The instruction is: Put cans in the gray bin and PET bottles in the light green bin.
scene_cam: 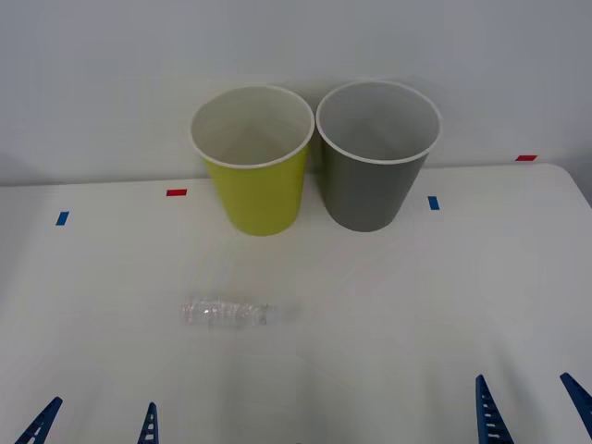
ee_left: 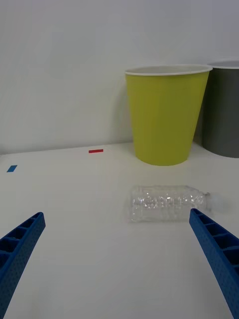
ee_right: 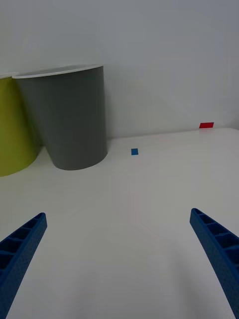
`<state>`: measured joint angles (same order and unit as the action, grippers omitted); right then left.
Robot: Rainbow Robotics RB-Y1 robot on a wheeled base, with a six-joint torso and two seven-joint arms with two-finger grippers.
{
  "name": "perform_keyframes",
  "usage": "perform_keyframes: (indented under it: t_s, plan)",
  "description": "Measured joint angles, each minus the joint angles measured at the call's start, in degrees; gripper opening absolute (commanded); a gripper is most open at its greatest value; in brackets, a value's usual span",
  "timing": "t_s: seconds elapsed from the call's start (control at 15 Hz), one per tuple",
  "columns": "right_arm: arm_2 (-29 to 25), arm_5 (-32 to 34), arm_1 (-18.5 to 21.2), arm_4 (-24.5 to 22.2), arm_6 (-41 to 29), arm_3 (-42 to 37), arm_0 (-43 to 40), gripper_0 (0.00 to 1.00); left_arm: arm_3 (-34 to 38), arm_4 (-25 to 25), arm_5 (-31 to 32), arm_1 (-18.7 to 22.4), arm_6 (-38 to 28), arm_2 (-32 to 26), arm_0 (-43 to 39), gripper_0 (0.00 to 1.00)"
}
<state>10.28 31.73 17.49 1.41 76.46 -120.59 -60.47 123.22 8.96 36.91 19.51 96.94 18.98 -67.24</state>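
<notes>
Meanwhile both claws, left claw (scene_cam: 95, 424) and right claw (scene_cam: 534, 407), gape released above the table.

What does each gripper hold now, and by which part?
Nothing is held. The left gripper and right gripper are both open above the near table edge; the PET bottle lies on its side on the table, untouched.

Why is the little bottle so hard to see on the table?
In the front view the PET bottle is clear and lies on its side on the white table, so it blends in, with only pale glints and a faint shadow. In the left wrist view it shows more plainly, its ribs catching the light, in front of the light green bin.
</notes>
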Motion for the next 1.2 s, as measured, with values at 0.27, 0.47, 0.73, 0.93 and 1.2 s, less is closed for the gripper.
perform_keyframes:
  t_s: [0.27,0.47,0.73,0.93,1.2]
  plan:
    - [0.0,0.0,0.0,0.0,0.0,0.0,0.0,1.0,0.0,0.0,0.0,0.0,0.0,0.0,0.0,1.0]
    - [0.0,0.0,0.0,0.0,0.0,0.0,0.0,1.0,0.0,0.0,0.0,0.0,0.0,0.0,0.0,1.0]
    - [0.0,0.0,0.0,0.0,0.0,0.0,0.0,1.0,0.0,0.0,0.0,0.0,0.0,0.0,0.0,1.0]
    - [0.0,0.0,0.0,0.0,0.0,0.0,0.0,1.0,0.0,0.0,0.0,0.0,0.0,0.0,0.0,1.0]
    - [0.0,0.0,0.0,0.0,0.0,0.0,0.0,1.0,0.0,0.0,0.0,0.0,0.0,0.0,0.0,1.0]
